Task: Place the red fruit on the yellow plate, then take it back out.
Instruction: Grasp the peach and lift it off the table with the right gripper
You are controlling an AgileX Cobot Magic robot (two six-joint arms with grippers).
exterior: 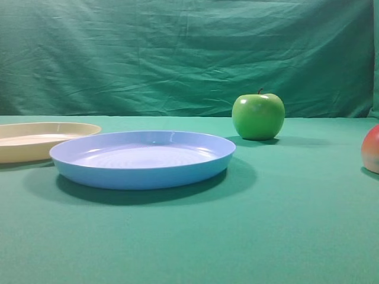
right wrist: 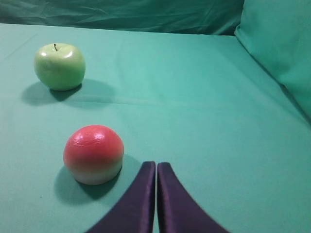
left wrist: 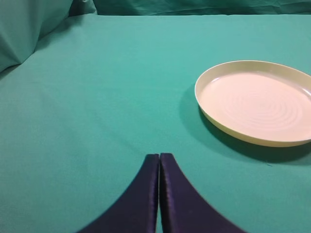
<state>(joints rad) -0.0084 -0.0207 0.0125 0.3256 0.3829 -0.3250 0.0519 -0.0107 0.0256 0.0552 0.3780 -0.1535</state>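
Green cloth [exterior: 189, 236] covers the whole table and hangs as a creased backdrop behind it. Taking the wide, shallow, light blue plastic plate [exterior: 142, 160] at the middle of the exterior view as the landmark: the shallow round plate of pale cream-yellow plastic [exterior: 35, 141] lies to its left and a little farther back, partly cut off by the frame edge, its rim close to the blue plate's rim; whether the two touch cannot be told. The shiny green apple with a short stem [exterior: 258, 116] stands upright behind and to the right of the blue plate, apart from it. The smooth rounded fruit, red-pink on top and yellow-green below [exterior: 372, 148], sits on the cloth well to the right of the blue plate, half out of frame.

In the right wrist view the red fruit [right wrist: 93, 154] rests just left of the right gripper [right wrist: 156, 167], whose dark fingers are pressed together with nothing between them and do not touch the fruit. The left gripper [left wrist: 159, 158] is likewise clenched on nothing, hovering over bare cloth with the yellow plate [left wrist: 257, 102], nothing on it, ahead to its right.
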